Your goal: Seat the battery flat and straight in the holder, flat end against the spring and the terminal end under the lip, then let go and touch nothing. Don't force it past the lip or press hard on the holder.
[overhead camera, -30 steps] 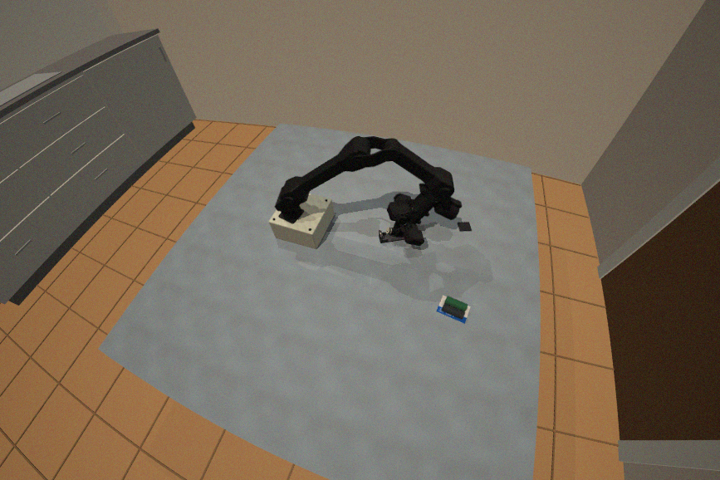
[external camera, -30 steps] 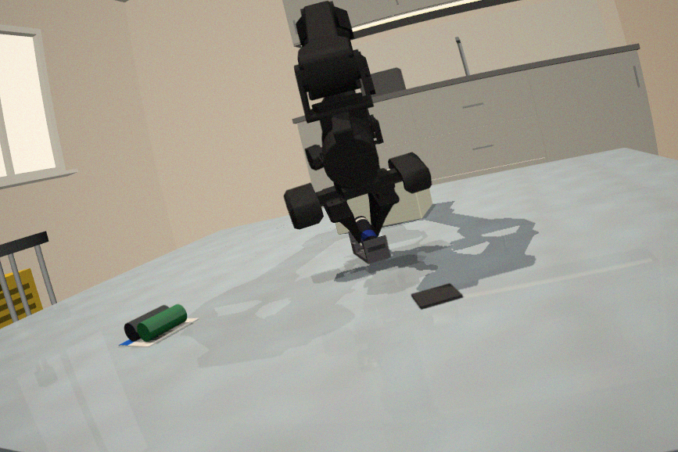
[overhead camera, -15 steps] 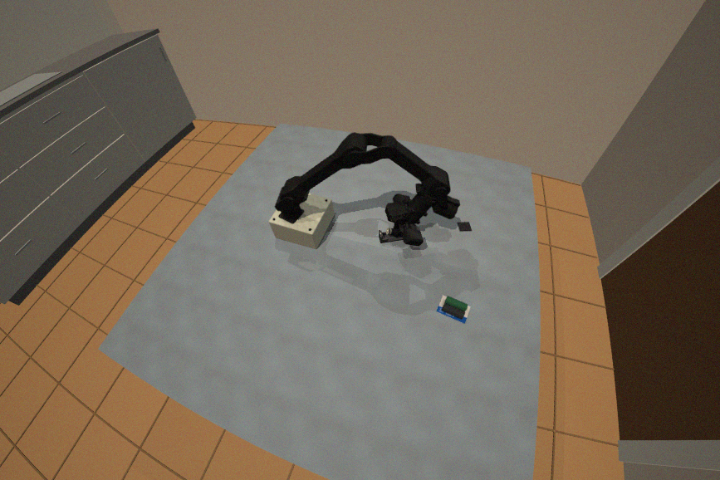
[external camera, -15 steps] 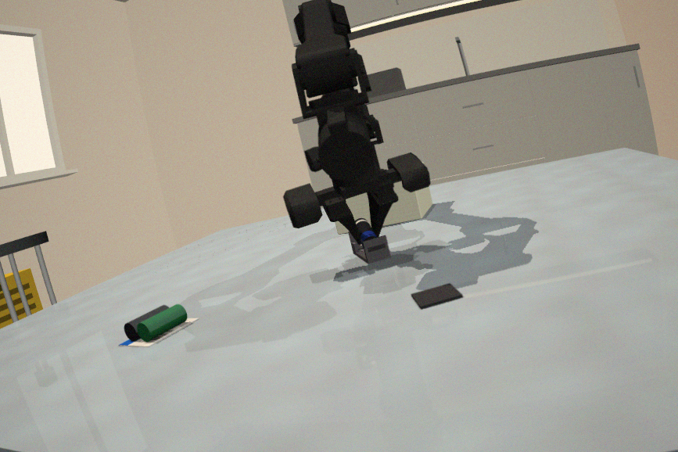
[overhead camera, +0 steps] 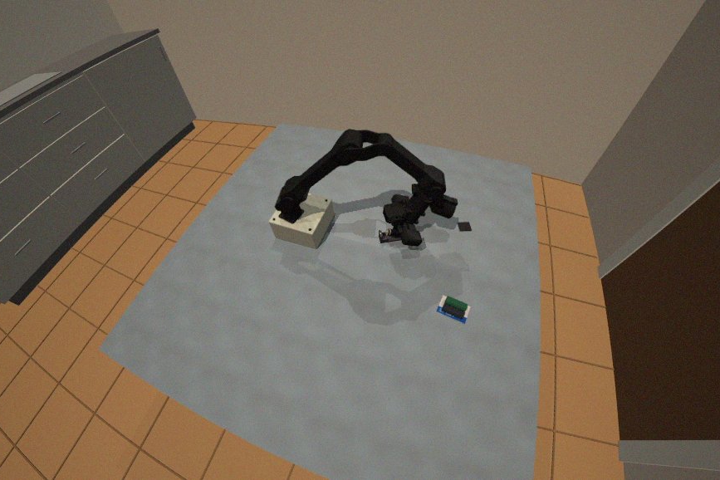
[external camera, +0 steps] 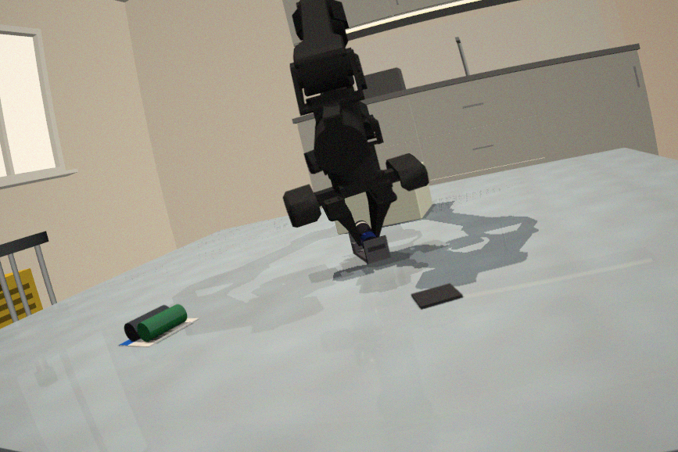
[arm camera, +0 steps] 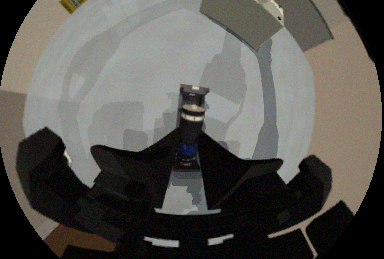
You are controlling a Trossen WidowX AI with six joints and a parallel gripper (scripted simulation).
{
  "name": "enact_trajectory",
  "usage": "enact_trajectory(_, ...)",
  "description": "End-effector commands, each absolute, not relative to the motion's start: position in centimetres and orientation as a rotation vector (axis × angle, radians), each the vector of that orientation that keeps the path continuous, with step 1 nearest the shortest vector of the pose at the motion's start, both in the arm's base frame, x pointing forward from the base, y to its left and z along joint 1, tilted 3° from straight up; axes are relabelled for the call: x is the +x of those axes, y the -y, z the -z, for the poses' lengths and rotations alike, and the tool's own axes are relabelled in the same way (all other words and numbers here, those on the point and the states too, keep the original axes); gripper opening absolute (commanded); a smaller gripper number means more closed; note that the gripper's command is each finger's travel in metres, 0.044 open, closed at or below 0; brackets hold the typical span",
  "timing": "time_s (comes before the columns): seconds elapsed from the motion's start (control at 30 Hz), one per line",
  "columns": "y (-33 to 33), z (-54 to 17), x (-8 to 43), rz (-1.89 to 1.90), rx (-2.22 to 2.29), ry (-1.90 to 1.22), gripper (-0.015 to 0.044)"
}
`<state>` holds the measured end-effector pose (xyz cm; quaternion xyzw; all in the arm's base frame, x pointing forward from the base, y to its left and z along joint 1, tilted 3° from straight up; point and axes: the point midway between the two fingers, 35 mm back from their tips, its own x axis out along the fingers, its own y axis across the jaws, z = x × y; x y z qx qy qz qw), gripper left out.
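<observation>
The battery (arm camera: 190,129) (external camera: 367,234) is dark with a blue band and a pale ring. The black holder (arm camera: 194,90) (external camera: 377,249) (overhead camera: 390,240) stands on the blue-grey surface. My gripper (arm camera: 188,133) (external camera: 368,232) is shut on the battery, low over the holder. The battery runs along the holder but looks tilted: its pale-ringed end is raised toward the holder's far wall in the wrist view, and its blue-banded end is lower, near a coil-like shape at the near end. The fingers hide part of the battery's sides, and contact with the holder's floor cannot be seen.
A green cylinder (overhead camera: 457,303) (external camera: 163,323) and a dark cylinder (overhead camera: 453,311) (external camera: 132,328) lie on a small blue-and-white card. A flat dark square (overhead camera: 464,226) (external camera: 437,295) lies beyond the gripper from the arm's pale base block (overhead camera: 296,232) (arm camera: 240,13).
</observation>
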<state>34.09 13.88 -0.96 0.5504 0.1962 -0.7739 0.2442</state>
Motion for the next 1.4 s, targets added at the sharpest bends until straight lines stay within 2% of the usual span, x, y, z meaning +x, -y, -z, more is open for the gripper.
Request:
enact_trajectory(0.0, -14.12, 1.29, 34.43, 2.090, 1.542, -0.556, 0.0073)
enact_trajectory(1.37, -13.70, 1.76, 33.95, 1.965, 1.723, -0.631, 0.0073)
